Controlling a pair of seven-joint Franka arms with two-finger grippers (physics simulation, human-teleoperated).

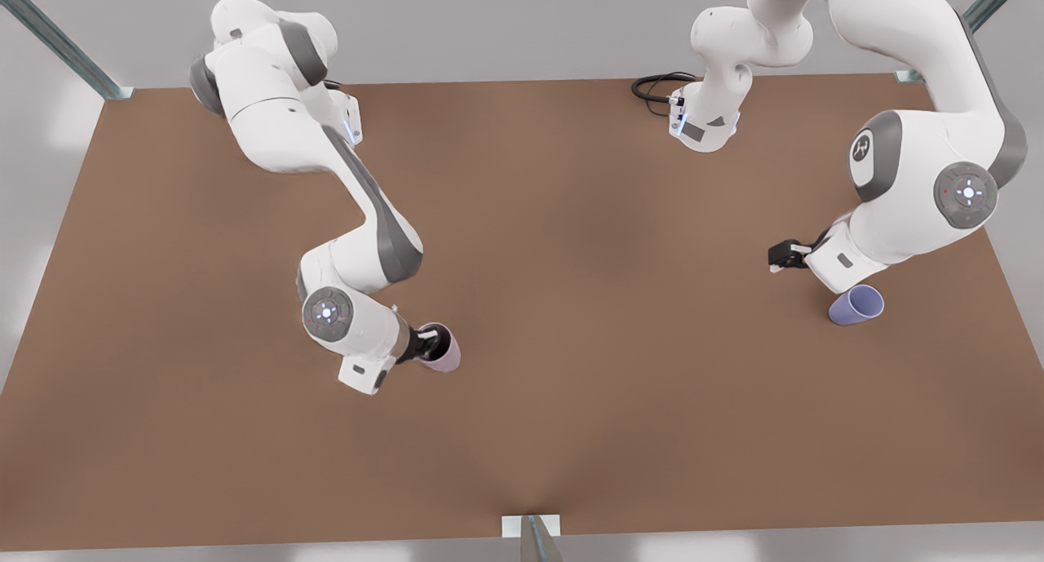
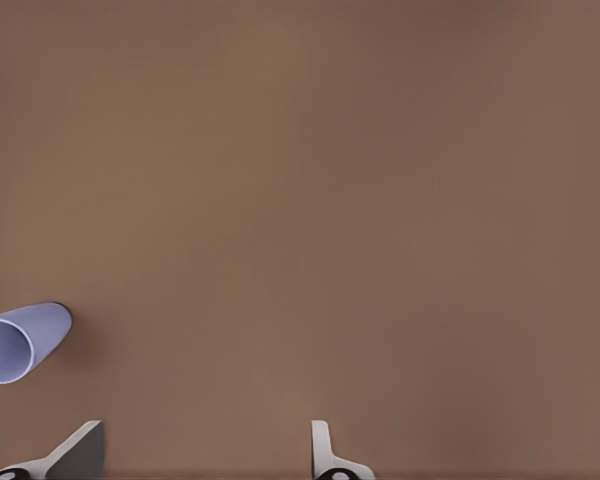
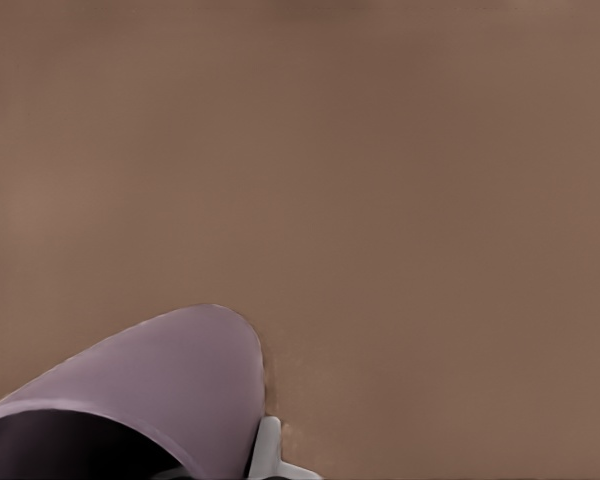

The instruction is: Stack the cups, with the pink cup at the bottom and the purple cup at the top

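Table [image 1: 571, 366]: brown, flat, matte.

Right gripper [image 1: 426, 344]: at seven o'clock of the front view, fingers set across the rim of the pink cup [image 1: 443, 351], one finger [image 3: 267, 450] outside the wall; appears closed on it.

Left gripper [image 1: 785, 258]: at three o'clock, jaws spread, holding nothing, hanging just beside the purple cup [image 1: 855, 305].

Cups: both look tilted, well apart. Judged light, stiff, smooth, thin-walled; best pinched across the rim wall.
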